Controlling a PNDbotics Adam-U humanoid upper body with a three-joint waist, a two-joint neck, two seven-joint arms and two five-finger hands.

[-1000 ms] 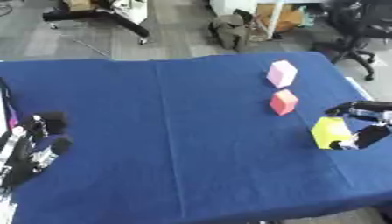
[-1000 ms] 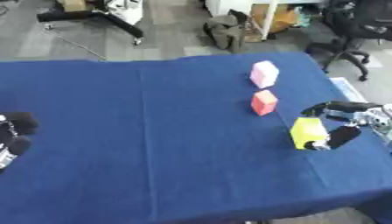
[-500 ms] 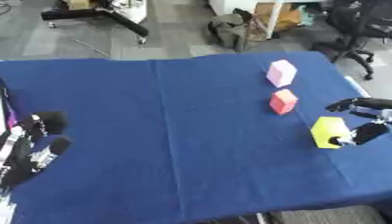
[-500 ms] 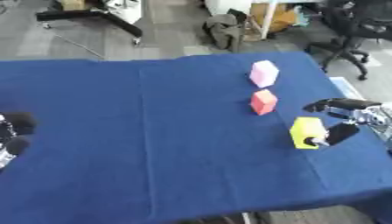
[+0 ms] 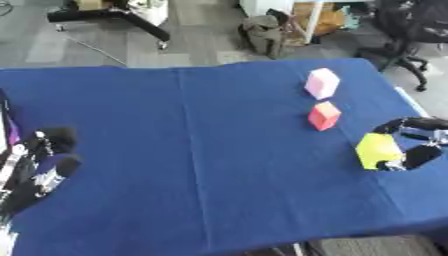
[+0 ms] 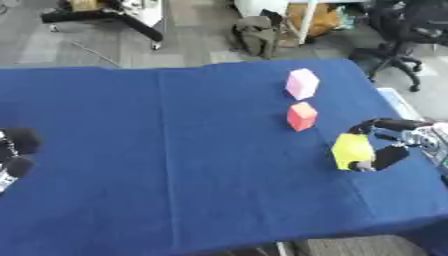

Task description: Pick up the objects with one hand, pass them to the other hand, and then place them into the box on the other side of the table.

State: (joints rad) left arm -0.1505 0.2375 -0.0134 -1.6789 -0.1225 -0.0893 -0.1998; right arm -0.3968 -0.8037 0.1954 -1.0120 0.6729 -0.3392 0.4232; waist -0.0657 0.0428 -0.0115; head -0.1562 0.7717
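Three blocks are sitting on the blue table (image 5: 219,150) — pink block (image 5: 321,83), red block (image 5: 324,115), and yellow block (image 6: 352,150), which the right hand (image 6: 398,145) is reaching around with open fingers at the right edge. Left hand (image 5: 39,160) is resting relaxed, lower left — grey floor and office chair (image 5: 420,30) beyond.

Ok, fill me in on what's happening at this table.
The robot's right hand is at the table's right edge with its fingers open round a yellow block, which sits on the blue tablecloth. A red block and a pink block stand farther back, untouched. The left hand waits near the lower left corner, fingers level, holding nothing. No box shows on the table in either view.
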